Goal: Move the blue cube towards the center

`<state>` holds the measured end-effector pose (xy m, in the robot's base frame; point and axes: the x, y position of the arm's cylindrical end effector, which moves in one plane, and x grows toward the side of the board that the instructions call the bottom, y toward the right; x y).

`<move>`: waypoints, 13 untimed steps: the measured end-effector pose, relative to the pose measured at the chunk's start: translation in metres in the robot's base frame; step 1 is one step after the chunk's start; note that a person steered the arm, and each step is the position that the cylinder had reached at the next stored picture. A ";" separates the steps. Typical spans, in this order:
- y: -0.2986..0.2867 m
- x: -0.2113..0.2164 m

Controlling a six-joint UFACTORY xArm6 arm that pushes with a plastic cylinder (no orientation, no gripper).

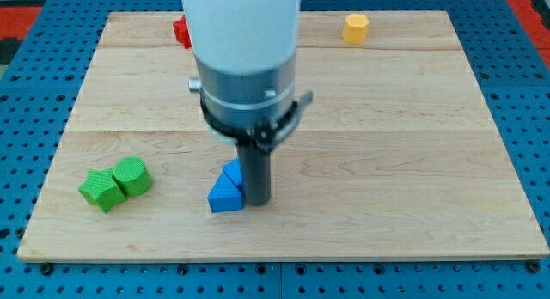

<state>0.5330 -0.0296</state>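
Right now the arm hangs low over the wooden board [412, 144], its pale housing blocking much of the middle of the view, and the dark rod comes straight down so that my tip [258, 200] rests on the board near the view's bottom, a little left of the midline. There is nothing to open or close on this tool; it is a bare rod and holds nothing, it only touches.

Just to the left of the tip, seemingly in contact with it, sit two blue pieces. The nearer one, a blue triangular block [225, 196], lies at the view's lower left of the rod. Behind it, partly hidden by the rod, is a second blue piece, which I take to be the blue cube [232, 172] (too little of it shows to be sure of the shape). Both lie well below the board's centre.

The placement looks awkward for the job: with the rod at the blues' right, a push would send them toward the view's left, not up toward the middle. I judge the tip needs to get below the cube first.

Elsewhere, a green pair [116, 182] sits at the lower left, a red block [181, 31] peeks out at the top, and a yellow block [356, 27] sits at the top right, all well clear.
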 end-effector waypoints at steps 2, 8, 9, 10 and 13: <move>0.012 -0.043; -0.142 -0.144; -0.117 -0.157; -0.082 -0.141; -0.055 -0.131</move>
<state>0.4022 -0.0847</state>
